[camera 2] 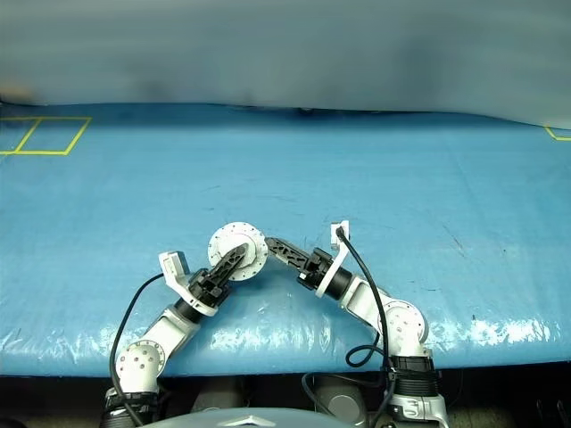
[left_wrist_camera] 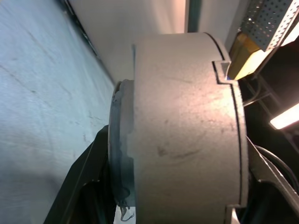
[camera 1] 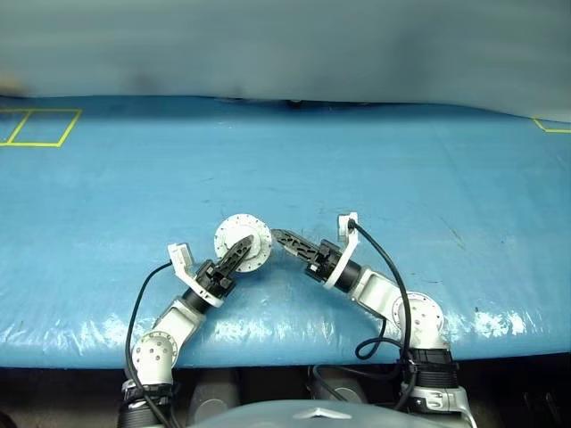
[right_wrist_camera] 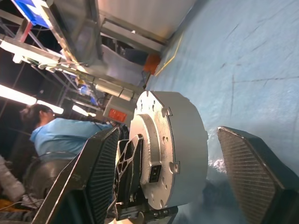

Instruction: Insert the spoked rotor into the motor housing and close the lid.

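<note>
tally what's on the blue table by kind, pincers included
Motor housing, lid closed: 1, held in the left pincer.
Pincers: 2, left across the housing, right beside it, jaws open and off it.
Yellow tape outlines on the table: 2, one far left, one far right.
Total: 5.

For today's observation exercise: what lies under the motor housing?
The motor housing sits over the blue table cover, its lid closed. The left gripper grips it. Its underside and inside are hidden.
</note>
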Robot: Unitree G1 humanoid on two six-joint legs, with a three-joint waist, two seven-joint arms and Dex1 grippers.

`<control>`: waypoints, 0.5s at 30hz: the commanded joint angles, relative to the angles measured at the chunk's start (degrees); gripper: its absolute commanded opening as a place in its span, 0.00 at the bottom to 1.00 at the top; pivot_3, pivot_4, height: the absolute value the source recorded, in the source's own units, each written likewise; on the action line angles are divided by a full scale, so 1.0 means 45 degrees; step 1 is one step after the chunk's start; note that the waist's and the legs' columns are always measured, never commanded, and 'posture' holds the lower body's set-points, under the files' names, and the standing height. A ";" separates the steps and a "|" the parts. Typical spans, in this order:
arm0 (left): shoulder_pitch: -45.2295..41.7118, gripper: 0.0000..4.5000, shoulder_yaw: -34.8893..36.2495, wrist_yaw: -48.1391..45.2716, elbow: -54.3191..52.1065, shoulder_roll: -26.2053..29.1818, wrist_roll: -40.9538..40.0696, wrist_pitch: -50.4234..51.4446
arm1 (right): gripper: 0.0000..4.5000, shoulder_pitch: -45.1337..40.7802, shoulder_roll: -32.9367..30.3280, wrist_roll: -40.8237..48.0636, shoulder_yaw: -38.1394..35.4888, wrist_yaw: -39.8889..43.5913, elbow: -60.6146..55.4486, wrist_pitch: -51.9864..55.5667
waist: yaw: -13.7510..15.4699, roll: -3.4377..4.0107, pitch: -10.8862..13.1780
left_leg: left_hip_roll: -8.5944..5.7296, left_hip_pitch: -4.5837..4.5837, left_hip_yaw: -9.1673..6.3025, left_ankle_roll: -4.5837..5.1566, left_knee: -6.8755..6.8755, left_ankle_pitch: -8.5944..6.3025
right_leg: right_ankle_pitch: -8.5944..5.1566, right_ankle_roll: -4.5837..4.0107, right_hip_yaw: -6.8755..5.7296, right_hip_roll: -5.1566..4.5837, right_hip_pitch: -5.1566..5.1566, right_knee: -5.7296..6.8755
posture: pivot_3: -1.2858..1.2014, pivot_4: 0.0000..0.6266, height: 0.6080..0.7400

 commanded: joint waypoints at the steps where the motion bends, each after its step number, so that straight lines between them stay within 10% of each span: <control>1: -0.0563 0.59 0.0498 0.0725 -0.0011 -0.0534 0.0621 -0.1483 | 0.75 -0.0275 0.0157 -0.0769 -0.0033 -0.0230 -0.0146 -0.0948 | 0.0013 0.0000 0.0000 | -0.0001 -0.0001 0.0001 0.0000 0.0000 0.0000 | 0.0001 0.0002 0.0002 -0.0002 0.0000 -0.0001 | 0.52 0.24 1.00; 15: -0.6461 0.59 0.3541 0.5535 0.4427 -0.1039 0.1140 -0.3480 | 0.75 -0.0062 0.0246 -0.1831 -0.0270 -0.0236 -0.0064 -0.1965 | 0.0275 -0.0016 -0.0001 | -0.0037 -0.0019 -0.0028 -0.0011 0.0037 0.0010 | 0.0037 0.0039 -0.0003 -0.0016 0.0029 -0.0014 | 0.52 0.24 1.00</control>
